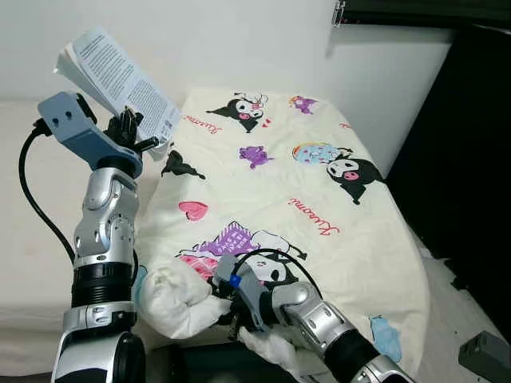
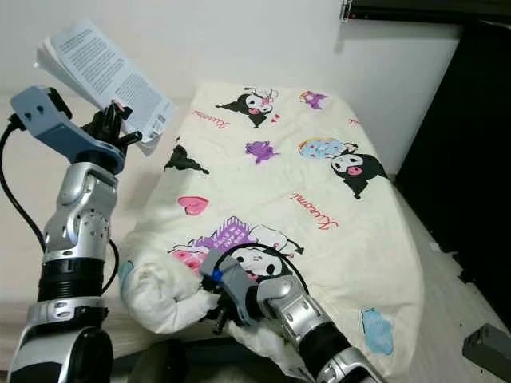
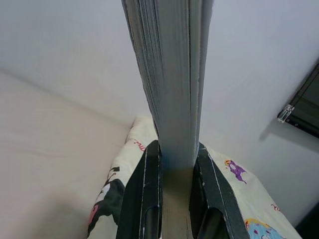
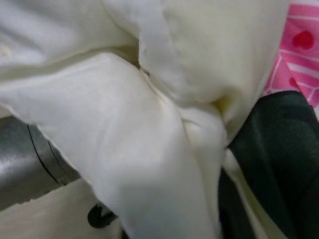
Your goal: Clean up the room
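Note:
My left gripper (image 1: 132, 132) is raised at the upper left, shut on the lower edge of a thick white book (image 1: 120, 76) with printed text on its cover. In the left wrist view the book (image 3: 169, 74) stands edge-on between the two black fingers (image 3: 147, 194). A cream quilt (image 1: 271, 175) with cartoon prints covers the bed. Its near corner is bunched into a thick roll (image 1: 180, 299). My right gripper (image 1: 227, 307) is pressed into that roll at the bed's near edge, closed on the fabric. Cream folds (image 4: 149, 124) crowd the right wrist view.
Bare beige mattress (image 1: 32, 239) lies to the left of the quilt. A white wall runs behind the bed and dark furniture (image 1: 463, 159) stands on the right. A light-blue print (image 1: 387, 335) lies at the quilt's near right edge, with a grey box (image 1: 483, 355) on the floor beyond.

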Controlling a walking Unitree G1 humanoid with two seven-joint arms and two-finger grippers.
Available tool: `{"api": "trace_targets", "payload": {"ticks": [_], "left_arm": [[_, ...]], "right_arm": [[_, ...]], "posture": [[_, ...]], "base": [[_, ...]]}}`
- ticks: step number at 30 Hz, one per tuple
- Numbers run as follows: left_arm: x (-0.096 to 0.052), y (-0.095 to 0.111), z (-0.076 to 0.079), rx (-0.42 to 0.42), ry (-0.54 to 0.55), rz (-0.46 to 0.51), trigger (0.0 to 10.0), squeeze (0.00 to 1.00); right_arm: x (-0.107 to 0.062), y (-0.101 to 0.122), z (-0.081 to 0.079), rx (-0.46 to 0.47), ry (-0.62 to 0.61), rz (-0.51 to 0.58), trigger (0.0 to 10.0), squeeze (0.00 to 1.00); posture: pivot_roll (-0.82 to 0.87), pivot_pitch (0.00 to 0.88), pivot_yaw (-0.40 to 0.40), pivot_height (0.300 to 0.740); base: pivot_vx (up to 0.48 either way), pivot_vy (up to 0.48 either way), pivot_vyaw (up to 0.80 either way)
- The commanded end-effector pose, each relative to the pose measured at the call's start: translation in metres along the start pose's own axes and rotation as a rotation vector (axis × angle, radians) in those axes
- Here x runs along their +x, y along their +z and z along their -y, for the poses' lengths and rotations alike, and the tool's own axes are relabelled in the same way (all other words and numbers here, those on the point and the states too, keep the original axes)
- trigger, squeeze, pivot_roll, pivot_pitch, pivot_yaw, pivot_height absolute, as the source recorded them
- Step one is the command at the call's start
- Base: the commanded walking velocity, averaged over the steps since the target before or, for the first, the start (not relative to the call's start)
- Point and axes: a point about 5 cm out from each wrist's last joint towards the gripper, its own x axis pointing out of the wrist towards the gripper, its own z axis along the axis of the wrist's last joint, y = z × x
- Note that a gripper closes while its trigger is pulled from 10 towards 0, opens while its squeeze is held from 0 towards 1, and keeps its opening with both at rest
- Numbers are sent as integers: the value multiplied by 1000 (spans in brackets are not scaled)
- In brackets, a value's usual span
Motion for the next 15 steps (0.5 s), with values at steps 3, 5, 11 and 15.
{"api": "trace_targets", "payload": {"ticks": [3, 5, 11, 15], "left_arm": [[1, 6, 15, 30, -50, 49, 0, 0], [2, 5, 17, 40, -57, 48, 0, 0], [2, 1, 20, 77, -79, 41, 0, 0], [2, 1, 21, 82, -80, 38, 0, 0]], "right_arm": [[-2, -7, -3, 16, 7, 4, 10000, 1000], [-3, -5, -3, 29, 6, 23, 10000, 1000], [-22, 5, -25, 45, 276, 92, 10000, 1000], [-32, 9, -29, 57, 341, 117, 10000, 1000]], "posture": [[36, 0, -25, 462], [33, 0, -25, 462], [31, 0, -25, 462], [31, 0, -26, 462]], "base": [[0, 0, 0], [0, 0, 0], [0, 0, 0], [0, 0, 0]]}}
